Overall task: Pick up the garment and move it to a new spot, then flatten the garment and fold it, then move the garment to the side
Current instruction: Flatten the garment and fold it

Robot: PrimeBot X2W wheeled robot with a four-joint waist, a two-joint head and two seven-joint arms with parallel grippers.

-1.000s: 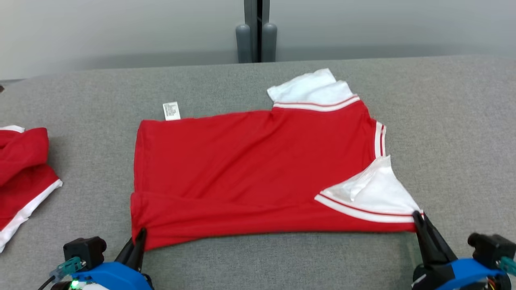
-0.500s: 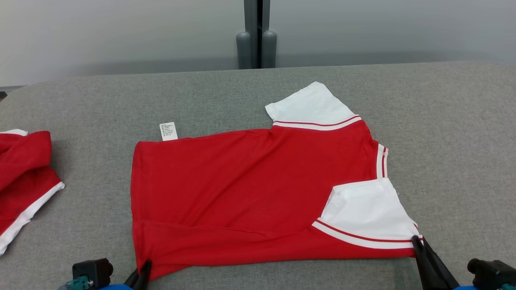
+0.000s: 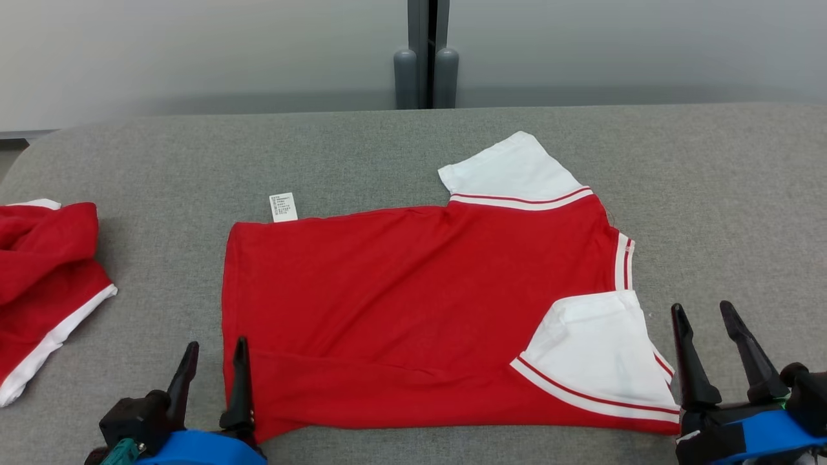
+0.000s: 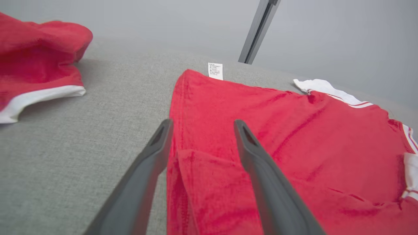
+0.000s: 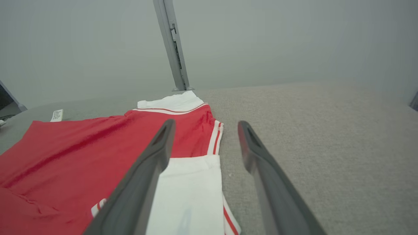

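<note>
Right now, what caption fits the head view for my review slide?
Left gripper and right gripper stand open at the near corners of the red shirt, spread on the grey table.

Bright, soft, diffuse light across the scene.
We note one faint shadow beside the crumpled red-and-white cloth heap (image 3: 45,258) on the grey felt-covered table (image 3: 161,168). Head view sharp throughout. In both wrist views we find the long dark fingers (image 4: 266,182) smeared up close, the pale grey wall (image 5: 294,39) hazy, edges stretched.
</note>
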